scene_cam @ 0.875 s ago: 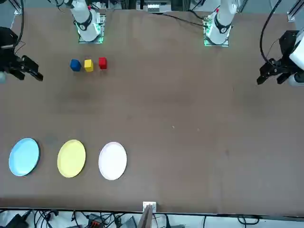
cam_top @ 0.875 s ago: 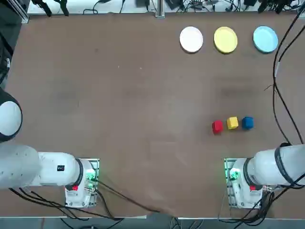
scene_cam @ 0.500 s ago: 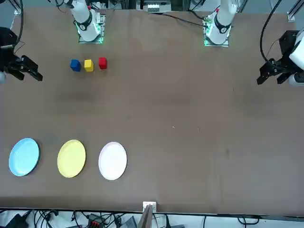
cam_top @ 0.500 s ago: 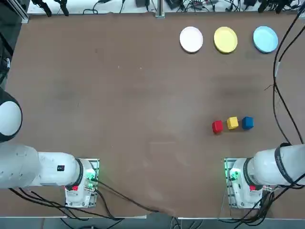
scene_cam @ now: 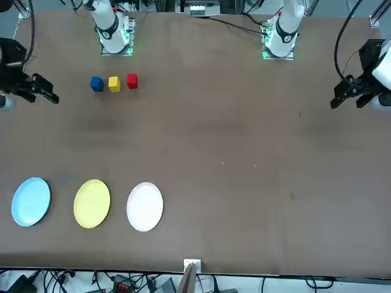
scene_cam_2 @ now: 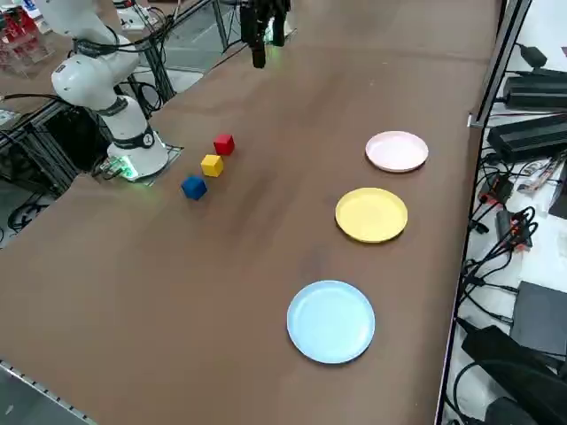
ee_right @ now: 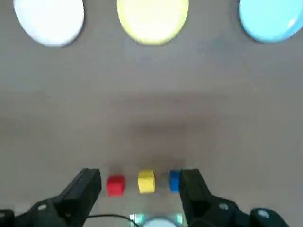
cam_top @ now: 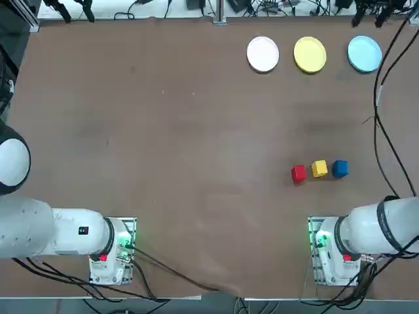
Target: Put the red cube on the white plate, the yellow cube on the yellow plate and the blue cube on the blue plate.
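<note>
Three cubes lie in a row on the brown table: red cube (cam_top: 298, 173), yellow cube (cam_top: 319, 169) and blue cube (cam_top: 340, 169). Along the far edge sit the white plate (cam_top: 262, 53), yellow plate (cam_top: 309, 54) and blue plate (cam_top: 364, 53), all bare. My right gripper (ee_right: 140, 191) hangs open high above the table, holding nothing. In the wrist view the cubes (ee_right: 146, 181) show far below, between its fingers. From the front it appears at the left edge (scene_cam: 41, 93), well apart from the blue cube (scene_cam: 96, 83).
The right arm's base (cam_top: 334, 252) stands just behind the cubes, with cables (cam_top: 383, 124) trailing along the table's right side. More cables and power bricks (scene_cam_2: 532, 88) lie beyond the plates' edge. Wide bare tabletop (cam_top: 163, 131) stretches to the left.
The right gripper has drifted slightly inward over the table edge in the front view. Cubes and plates have not moved.
</note>
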